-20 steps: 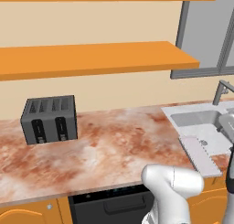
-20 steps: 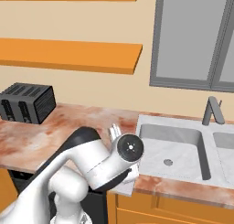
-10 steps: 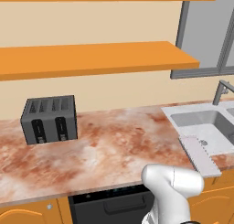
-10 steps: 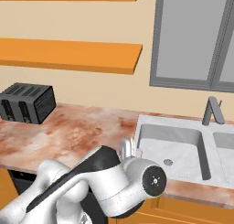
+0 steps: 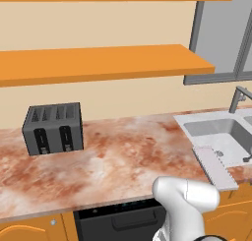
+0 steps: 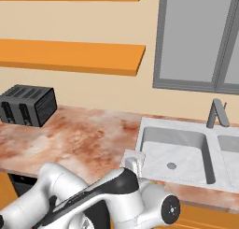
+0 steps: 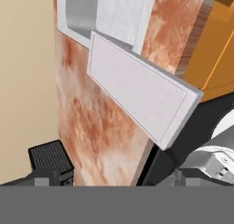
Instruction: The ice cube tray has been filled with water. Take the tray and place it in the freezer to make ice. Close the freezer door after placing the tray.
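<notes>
At the far left of the counter [image 5: 113, 156] a dark toaster [image 5: 53, 128] is seen standing against the wall, under two orange shelves [image 5: 98, 63]. Moving right, the marbled top is bare up to the sink [image 5: 221, 132]. Just left of the sink basin, at the counter's front edge, the ice cube tray [image 5: 215, 167] is found lying flat, its long side running from front to back; in the hand view its near corner is seen to overhang the edge slightly. A tap [image 5: 238, 98] stands behind the sink, and a grey framed window [image 6: 198, 39] is set in the wall above it.

The gripper's own fingers are not clearly made out in the pictures; the jaws are judged to be spread wide, with nothing between them. The hand camera is pointed at the tray from above the countertop, close by.

The task is judged to be at its start: the tray has not been picked up. Still left are the grasp, the carry to the freezer, the placing on a shelf, and the closing of the door.
</notes>
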Tool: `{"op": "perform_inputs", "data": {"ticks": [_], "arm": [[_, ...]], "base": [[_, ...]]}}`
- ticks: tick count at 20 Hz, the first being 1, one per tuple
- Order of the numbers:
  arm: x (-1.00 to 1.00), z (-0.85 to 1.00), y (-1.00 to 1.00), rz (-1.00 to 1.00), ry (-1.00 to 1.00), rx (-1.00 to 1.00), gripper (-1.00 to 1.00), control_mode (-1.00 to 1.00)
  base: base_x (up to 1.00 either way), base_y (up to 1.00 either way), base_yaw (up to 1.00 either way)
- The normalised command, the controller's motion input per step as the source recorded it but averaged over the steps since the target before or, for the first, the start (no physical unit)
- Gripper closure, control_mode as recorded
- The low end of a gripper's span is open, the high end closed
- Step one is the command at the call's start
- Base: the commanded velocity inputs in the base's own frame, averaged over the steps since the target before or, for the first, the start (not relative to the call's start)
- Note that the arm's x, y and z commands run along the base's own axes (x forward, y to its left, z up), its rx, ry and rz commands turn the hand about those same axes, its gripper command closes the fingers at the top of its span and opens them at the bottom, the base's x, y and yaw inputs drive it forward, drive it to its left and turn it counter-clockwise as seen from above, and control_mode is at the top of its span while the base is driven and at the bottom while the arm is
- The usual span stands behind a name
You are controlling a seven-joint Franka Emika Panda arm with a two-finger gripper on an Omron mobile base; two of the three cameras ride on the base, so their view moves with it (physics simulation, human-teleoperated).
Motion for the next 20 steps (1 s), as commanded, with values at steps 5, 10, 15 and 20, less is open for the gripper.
{"op": "perform_inputs", "data": {"ticks": [5, 10, 15, 20], "arm": [[0.0, -0.44, -0.06, 0.07, -0.01, 0.05, -1.0, -1.0], [0.0, -0.32, -0.16, 0.06, 0.0, 0.13, -1.0, -1.0], [0.0, -0.32, -0.13, 0.06, 0.0, 0.14, -1.0, -1.0], [0.0, -0.35, -0.07, 0.05, -0.01, 0.12, -1.0, -1.0]], "base": [[0.0, 0.0, 0.0], [0.0, 0.0, 0.0], [0.0, 0.0, 0.0], [0.0, 0.0, 0.0]]}}
